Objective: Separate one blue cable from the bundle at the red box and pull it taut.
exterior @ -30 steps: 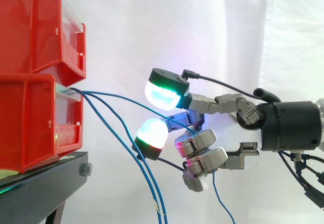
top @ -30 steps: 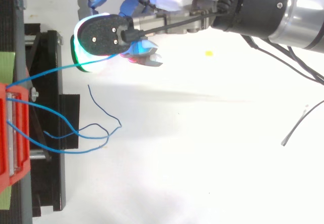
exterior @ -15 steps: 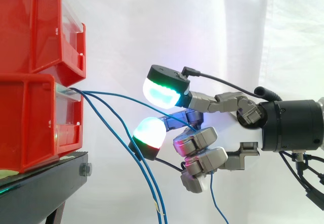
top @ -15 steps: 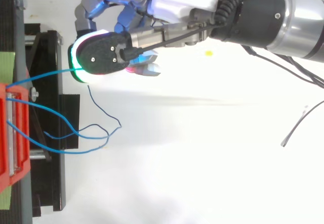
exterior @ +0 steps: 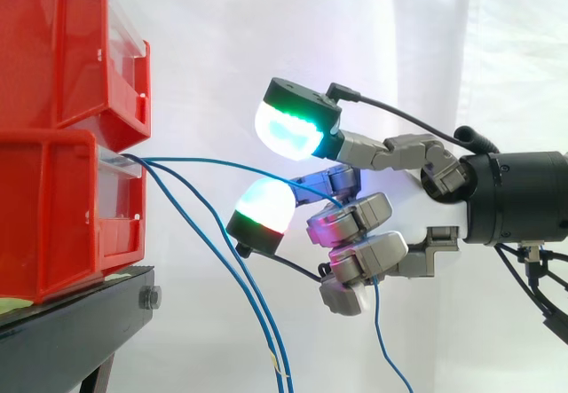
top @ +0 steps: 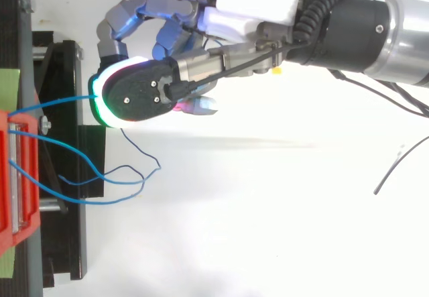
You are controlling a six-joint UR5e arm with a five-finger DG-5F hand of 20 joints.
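White curtain [exterior: 355, 20] behind everything. Two red bins are stacked on a black stand [exterior: 80, 322]; the lower red bin [exterior: 53, 207] is the reference, with the upper red bin [exterior: 62, 47] directly on top of it. The arm reaches toward the lower red bin's open front. The hand [exterior: 355, 224] stops well short of that front, at about the height of its rim, with fingers curled tight and glowing pads [exterior: 286, 131] facing each other. The held blue cable [top: 53, 102] leaves the lower red bin's front lip, runs across to the hand and disappears into the curled fingers, which are closed round it. Its tail [exterior: 377, 326] drops out under the hand on the side away from the bin. The other two blue cables [top: 100, 202] leave the same lip but fall away below the held one, clear of the fingers, toward the floor beside the stand. Change over the last second: the hand sits a little higher and slightly farther from the lower red bin, and has shifted sideways toward the line of the bin's front. The span from lip to fingers is flatter than it was. Judgement: separation is done, with one cable in hand and two hanging free. The span keeps a shallow bow, so it is not yet taut. More travel away from the lower red bin looks needed, and the cable could slide through the grip.
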